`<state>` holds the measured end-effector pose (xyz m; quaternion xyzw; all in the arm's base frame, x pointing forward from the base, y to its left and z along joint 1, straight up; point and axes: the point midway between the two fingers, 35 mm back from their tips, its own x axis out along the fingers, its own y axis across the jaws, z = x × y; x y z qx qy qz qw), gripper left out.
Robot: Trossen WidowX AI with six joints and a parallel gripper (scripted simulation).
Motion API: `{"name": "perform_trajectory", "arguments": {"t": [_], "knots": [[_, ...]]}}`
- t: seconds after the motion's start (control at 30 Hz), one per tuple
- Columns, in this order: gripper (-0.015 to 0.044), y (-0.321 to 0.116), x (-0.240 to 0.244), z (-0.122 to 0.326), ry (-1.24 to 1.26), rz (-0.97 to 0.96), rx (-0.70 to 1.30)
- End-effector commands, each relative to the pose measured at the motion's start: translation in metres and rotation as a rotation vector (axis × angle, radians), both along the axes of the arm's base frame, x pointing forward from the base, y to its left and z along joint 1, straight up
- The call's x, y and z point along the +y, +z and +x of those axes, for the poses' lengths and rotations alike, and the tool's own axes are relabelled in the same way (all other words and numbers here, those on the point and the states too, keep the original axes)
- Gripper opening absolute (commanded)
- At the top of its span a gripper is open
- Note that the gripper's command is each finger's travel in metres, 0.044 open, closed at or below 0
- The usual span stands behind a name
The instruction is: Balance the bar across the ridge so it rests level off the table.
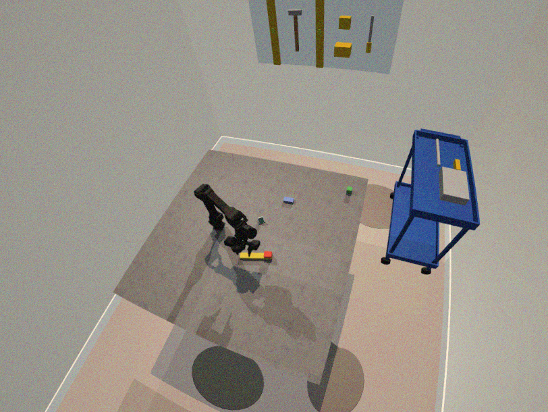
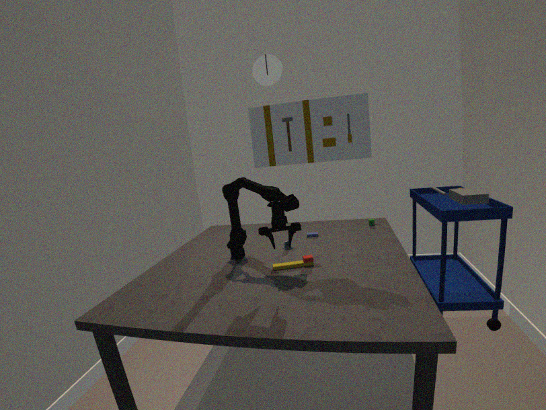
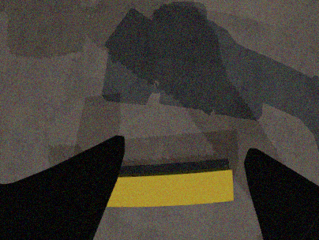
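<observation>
We are holding our gripper [image 2: 281, 241] above the table [image 2: 353, 282], fingers pointing down and spread apart, with nothing between them. The bar [image 2: 292, 263] is lying flat on the table just below and at 5 o'clock of the gripper in the exterior view; it is yellow with a red end [image 2: 308, 258] on its right. In the wrist view we are seeing the bar's yellow part [image 3: 170, 189] crosswise between our fingers, which are not touching it. The ridge [image 1: 261, 219], a small teal piece, is standing at 1 o'clock of the gripper in the top view, apart from the bar.
</observation>
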<state>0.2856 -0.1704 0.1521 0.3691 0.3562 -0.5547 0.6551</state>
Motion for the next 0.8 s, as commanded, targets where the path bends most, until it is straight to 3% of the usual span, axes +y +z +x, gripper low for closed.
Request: {"name": "perform_trajectory", "arguments": {"t": [0.0,0.77], "knots": [[0.0315,-0.003,0.004,0.002,-0.108,0.064,-0.042],[0.0315,-0.010,0.023,0.015,-0.734,0.343,-0.205]]}}
